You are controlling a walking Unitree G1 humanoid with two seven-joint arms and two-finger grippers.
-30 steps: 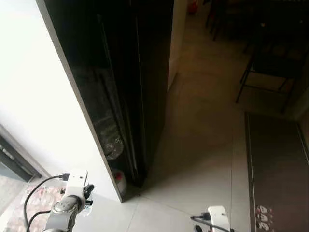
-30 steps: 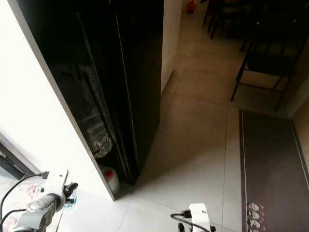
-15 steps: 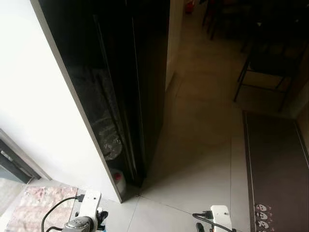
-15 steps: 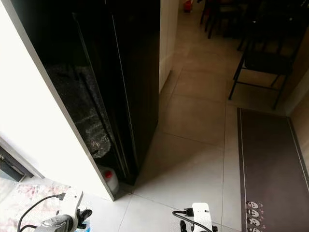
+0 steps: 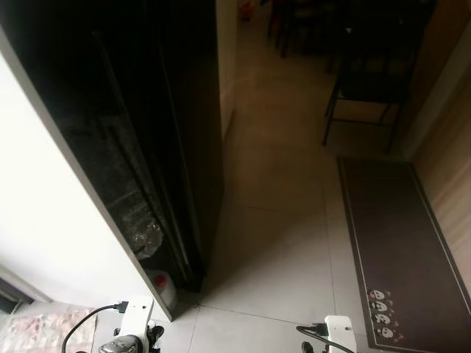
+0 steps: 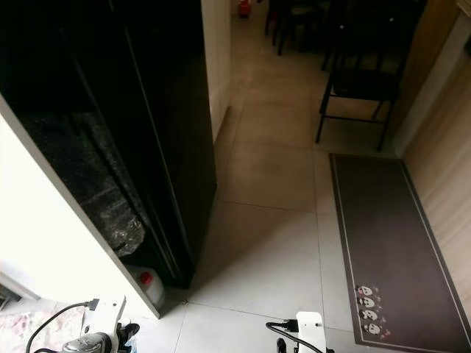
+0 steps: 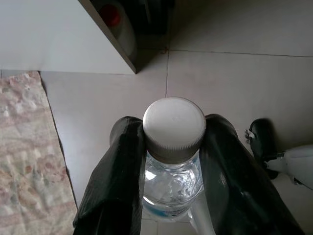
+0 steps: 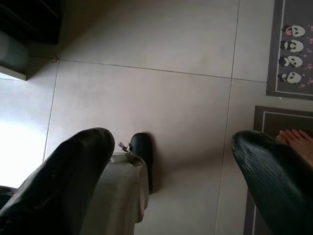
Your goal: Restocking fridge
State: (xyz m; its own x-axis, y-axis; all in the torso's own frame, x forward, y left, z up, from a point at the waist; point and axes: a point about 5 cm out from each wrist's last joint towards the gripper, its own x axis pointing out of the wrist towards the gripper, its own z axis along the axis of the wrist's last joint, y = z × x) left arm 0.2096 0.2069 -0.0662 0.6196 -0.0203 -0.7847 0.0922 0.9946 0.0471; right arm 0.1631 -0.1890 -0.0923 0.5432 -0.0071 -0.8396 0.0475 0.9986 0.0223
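The left gripper [image 7: 173, 161] holds a clear water bottle [image 7: 172, 183] with a white cap [image 7: 174, 122]. Its two black fingers [image 7: 120, 176] press on the bottle from both sides, just under the cap. The bottle stands straight up between them, over the pale tile floor [image 7: 230, 83].

Ahead of the left gripper is the bottom corner of a white wall panel [image 5: 51, 243]. Tucked in behind that corner is a small jug with a red cap [image 7: 117, 22]. Next to it stands the tall dark fridge [image 5: 147, 110], and its inside is too dark to make out. Something crinkly and shiny [image 5: 143, 237] sits low down in it, above the jug. A flowery rug [image 7: 24, 147] lies on the floor beside the left gripper.

The right gripper [image 8: 171, 171] hangs low with its fingers [image 8: 63, 171] wide apart and nothing between them. Tile floor is under it. Ahead of it lies a dark mat with little panda faces [image 8: 292, 49]. Bare toes of a person [image 8: 296, 142] peek out just beside one right finger.

Far ahead of both grippers stands a black chair [image 6: 357, 81]
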